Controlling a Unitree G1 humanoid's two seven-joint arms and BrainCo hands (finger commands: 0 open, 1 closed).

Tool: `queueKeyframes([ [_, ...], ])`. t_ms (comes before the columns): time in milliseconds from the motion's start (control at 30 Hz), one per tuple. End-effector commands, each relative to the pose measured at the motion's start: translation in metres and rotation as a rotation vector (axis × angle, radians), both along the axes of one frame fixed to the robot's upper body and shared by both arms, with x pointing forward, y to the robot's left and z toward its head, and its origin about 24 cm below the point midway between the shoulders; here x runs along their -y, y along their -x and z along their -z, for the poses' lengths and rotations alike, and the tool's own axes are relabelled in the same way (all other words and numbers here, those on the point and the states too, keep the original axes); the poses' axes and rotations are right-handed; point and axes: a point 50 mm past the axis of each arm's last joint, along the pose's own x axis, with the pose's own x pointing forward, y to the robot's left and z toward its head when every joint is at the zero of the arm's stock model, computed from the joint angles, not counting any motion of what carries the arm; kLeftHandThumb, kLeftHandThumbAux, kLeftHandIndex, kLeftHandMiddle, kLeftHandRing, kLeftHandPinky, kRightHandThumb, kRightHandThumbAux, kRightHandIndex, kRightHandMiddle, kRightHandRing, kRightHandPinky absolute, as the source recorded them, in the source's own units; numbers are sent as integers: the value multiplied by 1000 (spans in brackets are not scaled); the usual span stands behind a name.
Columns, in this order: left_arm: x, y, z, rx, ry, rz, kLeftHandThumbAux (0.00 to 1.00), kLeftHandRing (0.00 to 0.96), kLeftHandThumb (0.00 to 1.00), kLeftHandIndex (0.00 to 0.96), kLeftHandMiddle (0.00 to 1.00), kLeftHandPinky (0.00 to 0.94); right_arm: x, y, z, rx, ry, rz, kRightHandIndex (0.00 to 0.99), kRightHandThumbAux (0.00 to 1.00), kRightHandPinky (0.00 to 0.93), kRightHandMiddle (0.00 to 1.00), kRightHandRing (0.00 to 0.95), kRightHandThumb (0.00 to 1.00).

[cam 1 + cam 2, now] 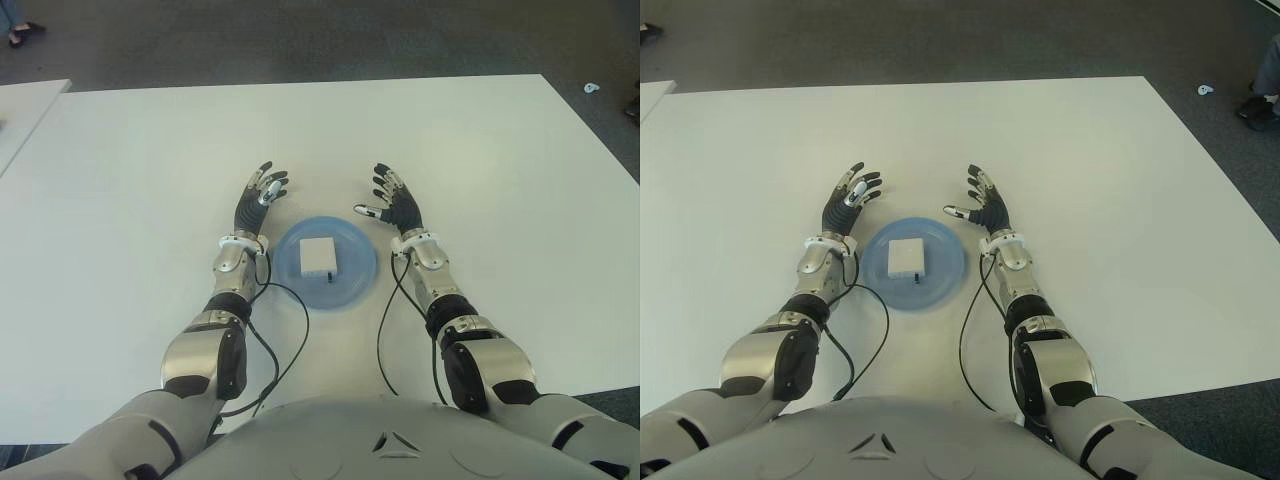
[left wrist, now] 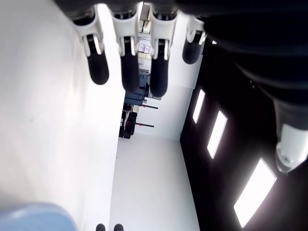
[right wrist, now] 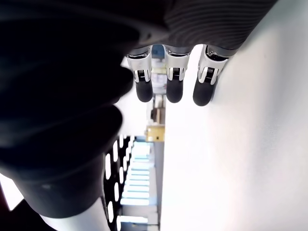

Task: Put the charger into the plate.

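Charger: the small white square plastic charger [image 1: 318,256] lies flat in the middle of the round pale-blue plate [image 1: 356,282], so the task looks done.
Plate: it sits on the wide white table [image 1: 480,160], between the two forearms, near the robot's body.
Left hand: the left hand [image 1: 258,200] shows just beyond the plate on its left side, fingers spread and holding nothing.
Right hand: the right hand [image 1: 392,205] shows just beyond the plate on its right side, fingers extended and empty.
Risk: either wrist, drawn back carelessly, could clip the plate's rim and slide it; the black cables [image 1: 285,345] trailing beside the plate could also snag it.
Surroundings: a second white table edge [image 1: 25,105] stands at far left; dark carpet [image 1: 300,40] lies beyond.
Obstruction: nothing stands between the hands and the plate.
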Motion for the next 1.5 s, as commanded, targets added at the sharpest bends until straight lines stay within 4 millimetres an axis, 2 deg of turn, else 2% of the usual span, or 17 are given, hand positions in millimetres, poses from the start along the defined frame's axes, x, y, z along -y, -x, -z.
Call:
queueKeyframes([
  [33,-3,10,13,-62,0,7,528,236,21,119,253,222,2,6,16,-100,-25,18,89,911,119,99,80,0],
  [467,-7,13,14,-62,-9,4,522,229,14,115,248,210,5,12,26,-145,-47,41,98,909,126,113,93,0],
  [767,-10,14,15,-63,-12,3,518,227,22,113,247,209,11,11,28,-169,-51,51,73,894,83,75,58,0],
  [933,-11,14,15,-62,-11,-1,524,225,27,110,244,212,16,8,28,-191,-60,72,28,884,29,23,12,1],
  [1500,-12,13,15,-64,-22,-4,538,212,32,100,223,205,21,5,27,-214,-53,148,0,768,0,0,0,66],
])
